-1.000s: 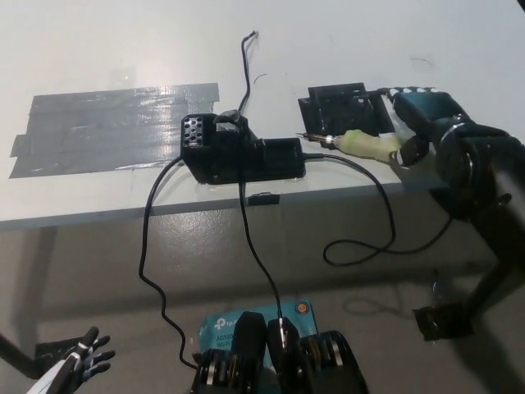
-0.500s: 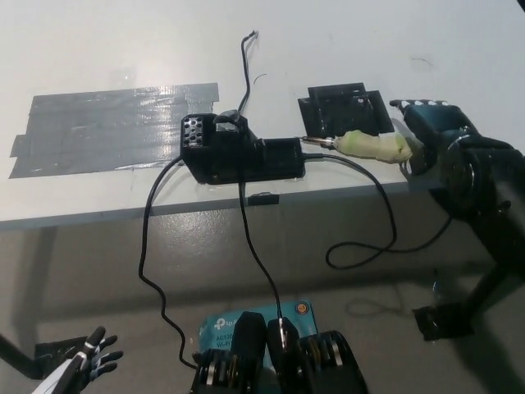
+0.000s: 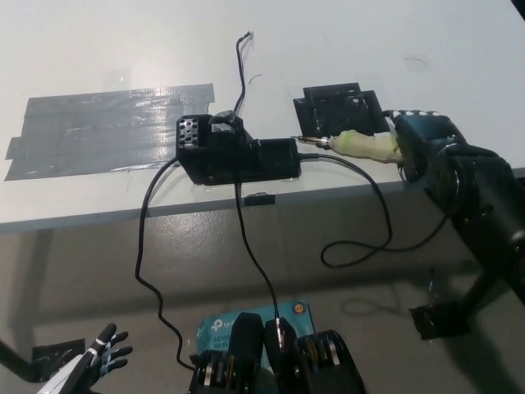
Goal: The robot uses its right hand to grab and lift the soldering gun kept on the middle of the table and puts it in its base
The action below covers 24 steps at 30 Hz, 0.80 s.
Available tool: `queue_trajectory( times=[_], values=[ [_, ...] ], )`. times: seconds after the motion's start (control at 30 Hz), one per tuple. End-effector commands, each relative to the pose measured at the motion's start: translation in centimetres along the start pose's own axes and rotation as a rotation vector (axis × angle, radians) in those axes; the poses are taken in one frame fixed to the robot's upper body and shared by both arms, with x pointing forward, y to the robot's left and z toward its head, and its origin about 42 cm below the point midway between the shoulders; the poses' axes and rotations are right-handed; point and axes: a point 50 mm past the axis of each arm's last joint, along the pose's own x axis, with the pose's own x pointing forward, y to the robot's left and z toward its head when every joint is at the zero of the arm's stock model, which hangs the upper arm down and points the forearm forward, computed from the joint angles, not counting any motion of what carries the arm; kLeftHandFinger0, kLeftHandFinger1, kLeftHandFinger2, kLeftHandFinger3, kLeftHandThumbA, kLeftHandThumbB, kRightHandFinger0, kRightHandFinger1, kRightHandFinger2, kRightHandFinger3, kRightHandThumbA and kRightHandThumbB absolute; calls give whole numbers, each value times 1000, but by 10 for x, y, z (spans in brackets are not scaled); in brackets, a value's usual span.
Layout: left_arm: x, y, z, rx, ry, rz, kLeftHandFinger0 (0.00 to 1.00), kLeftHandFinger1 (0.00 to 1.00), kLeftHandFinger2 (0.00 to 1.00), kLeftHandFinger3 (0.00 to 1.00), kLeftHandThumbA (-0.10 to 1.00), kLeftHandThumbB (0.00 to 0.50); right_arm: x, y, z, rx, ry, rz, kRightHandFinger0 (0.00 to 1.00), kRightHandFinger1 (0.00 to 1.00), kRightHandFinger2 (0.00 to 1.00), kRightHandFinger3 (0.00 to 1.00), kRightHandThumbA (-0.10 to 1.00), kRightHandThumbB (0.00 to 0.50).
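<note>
The fingers of the black right hand are wrapped around the rear end of the soldering gun, pinching its pale yellow-green handle. The gun lies roughly level over the right part of the white counter, its thin metal tip pointing toward picture left and ending just beside the right end of the black base; whether tip and base touch cannot be told. The gun's black cord leaves the handle end, drops past the counter's front edge and loops in the air below it.

Behind the gun, a patch of black tape lies flat on the counter. The base stands near the counter's front edge, with a perforated block at its left end. Two more black cables hang from it down toward the floor, and a thin wire runs from its top toward the far side of the counter. A wide patch of grey tape is stuck to the counter to the left of the base.

The black left hand rests low at the lower left, below the counter, fingers spread and holding nothing.
</note>
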Motion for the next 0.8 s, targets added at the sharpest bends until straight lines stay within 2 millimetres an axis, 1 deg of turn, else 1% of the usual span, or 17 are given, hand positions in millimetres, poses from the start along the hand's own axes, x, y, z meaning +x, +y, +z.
queue_trajectory(
  times=[0.0,0.07,0.13,0.2,0.3,0.37,0.4,0.43,0.47,0.5,0.53,0.57,0.6,0.63,0.7,0.73,0.77],
  values=[
    [-3,0,7,5,-15,-20,1000,1000,1000,1000,1000,482,3,-15,-2,21,32,24,1000,1000,1000,1000,659,342],
    [-2,-1,7,5,-15,-23,1000,1000,1000,1000,1000,475,2,-12,-8,48,40,26,1000,1000,1000,1000,620,339],
    [-2,-3,7,16,-14,-25,1000,1000,1000,1000,1000,499,0,-6,-16,96,57,49,1000,1000,1000,1000,583,318],
    [-3,-4,7,16,-14,-32,1000,1000,1000,1000,1000,500,-1,2,-21,140,65,79,1000,1000,1000,1000,566,307],
    [-3,-3,8,16,-14,-51,1000,1000,1000,1000,1000,500,0,11,-25,134,93,137,1000,1000,1000,1000,561,291],
    [-2,-2,9,17,-15,-52,1000,1000,1000,1000,1000,497,0,16,-28,150,101,150,1000,896,952,1000,530,284],
    [-2,-2,9,17,-15,-52,1000,1000,1000,1000,1000,496,0,16,-28,151,101,150,1000,888,947,1000,529,283],
    [-2,-1,10,24,-15,-52,1000,1000,1000,1000,1000,482,1,17,-28,203,124,183,718,271,479,1000,431,230],
    [-2,0,10,27,-14,-52,1000,1000,1000,1000,1000,479,2,17,-28,226,133,198,108,16,276,1000,372,250],
    [-1,0,11,26,-16,-52,1000,1000,1000,1000,1000,490,1,17,-28,228,141,206,4,1,173,1000,336,236],
    [-1,0,12,28,-19,-60,1000,1000,1000,1000,1000,496,-1,18,-26,168,142,220,0,0,234,1000,305,235],
    [-1,-1,12,24,-20,-67,1000,1000,1000,1000,1000,499,-1,20,-25,149,143,229,0,38,296,1000,268,217],
    [0,-2,12,24,-21,-72,1000,1000,1000,1000,1000,500,-2,21,-25,133,139,231,0,4,274,1000,260,212],
    [0,-3,12,25,-21,-75,1000,1000,1000,1000,1000,500,-1,23,-23,93,145,230,98,133,407,1000,253,210],
    [1,-4,13,40,-17,-80,1000,1000,1000,1000,1000,500,0,30,-20,42,146,237,12,80,345,1000,200,176],
    [2,-5,13,43,-18,-85,1000,1000,1000,1000,1000,500,0,31,-20,41,149,237,3,72,335,1000,189,170],
    [2,-6,14,45,-19,-89,1000,1000,1000,1000,1000,500,-1,32,-19,30,146,237,0,20,295,1000,147,151]
  ],
)
